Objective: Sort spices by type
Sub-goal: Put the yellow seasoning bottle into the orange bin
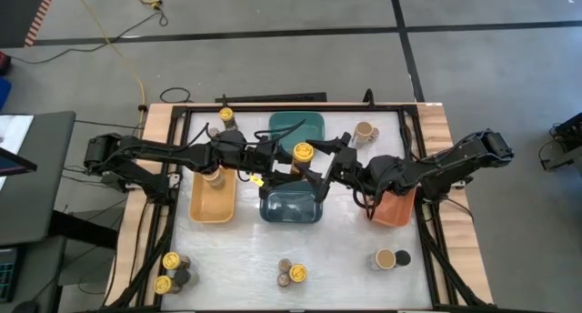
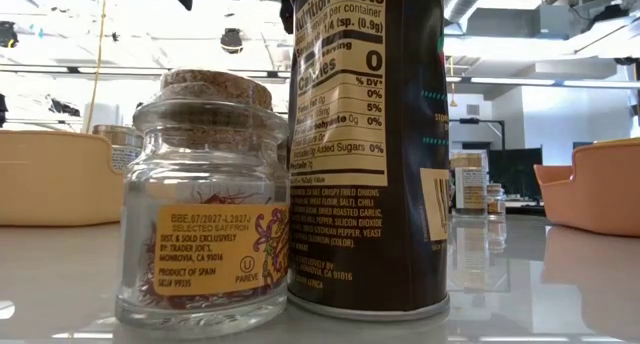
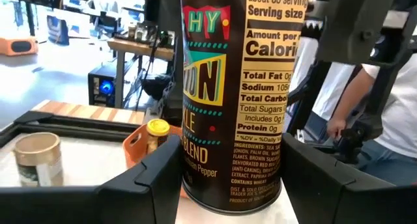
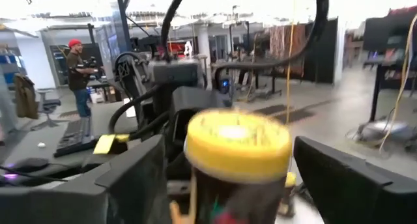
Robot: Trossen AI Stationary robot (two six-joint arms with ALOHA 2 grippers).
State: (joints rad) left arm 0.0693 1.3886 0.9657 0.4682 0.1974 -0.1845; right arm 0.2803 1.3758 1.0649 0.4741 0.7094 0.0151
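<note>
**Handover of a yellow-lidded jar above the middle bins**

Fingers of the left gripper (image 3: 228, 185) are pressing in on both sides of a tall dark spice jar (image 3: 231, 94), clamping it near its base; its label is showing nutrition text and the word "BLEND". In the high view the same jar, a yellow-lidded one (image 1: 303, 152), is sitting upright in the left gripper (image 1: 284, 158) over the gap between the teal bin (image 1: 296, 126) and the dark-blue bin (image 1: 293, 206).

Facing it, the right gripper (image 1: 325, 165) is standing with its fingers spread wide on either side of the jar's yellow lid (image 4: 238, 144), apart from it and not squeezing.

Farther out, a yellow bin (image 1: 213, 196) is lying under the left arm and an orange bin (image 1: 395, 206) under the right arm. A yellow-lidded jar (image 1: 225, 115) is standing near the far-left corner of the mat, and a wide tan-topped jar (image 1: 364, 130) is standing beyond the teal bin on the right side. Along the near edge, two yellow-lidded jars (image 1: 170, 261) are clustering with a dark one at the left, a small group (image 1: 291, 274) is sitting in the middle, and a tan-topped jar (image 1: 386, 258) is touching a dark-lidded jar (image 1: 403, 257) at the right.

In the low view, a cork-topped glass saffron jar (image 2: 205, 204) is standing just beside a tall dark tin (image 2: 365, 149), close to the camera. In the left wrist view a person in a white shirt (image 3: 404, 87) is standing beyond the table.
</note>
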